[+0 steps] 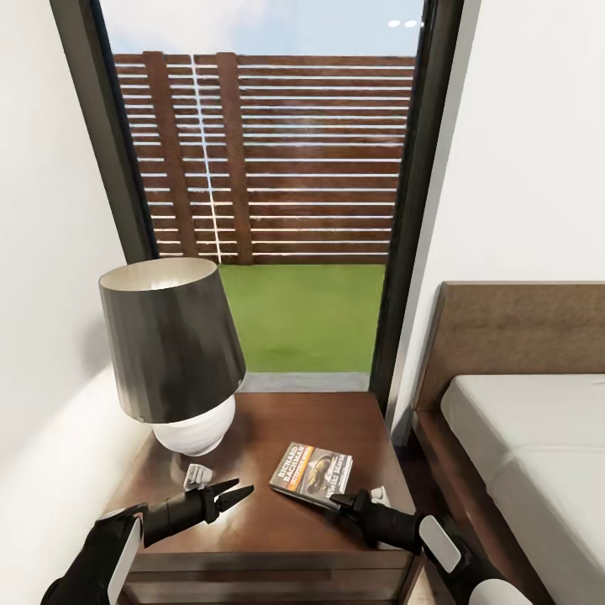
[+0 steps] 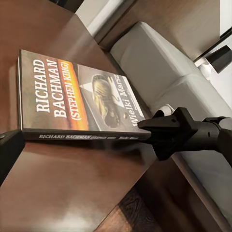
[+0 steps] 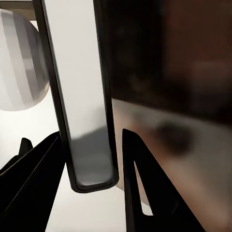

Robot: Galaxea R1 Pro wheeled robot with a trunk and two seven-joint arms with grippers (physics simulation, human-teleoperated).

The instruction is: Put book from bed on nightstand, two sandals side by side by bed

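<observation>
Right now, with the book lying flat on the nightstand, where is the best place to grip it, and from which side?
Probably the book's edge nearest the bed, where the right gripper already sits. It lies flat, cover up, on the nightstand, so a top pinch finds no edge; come low from that side, one finger sliding under the thin cover.
</observation>
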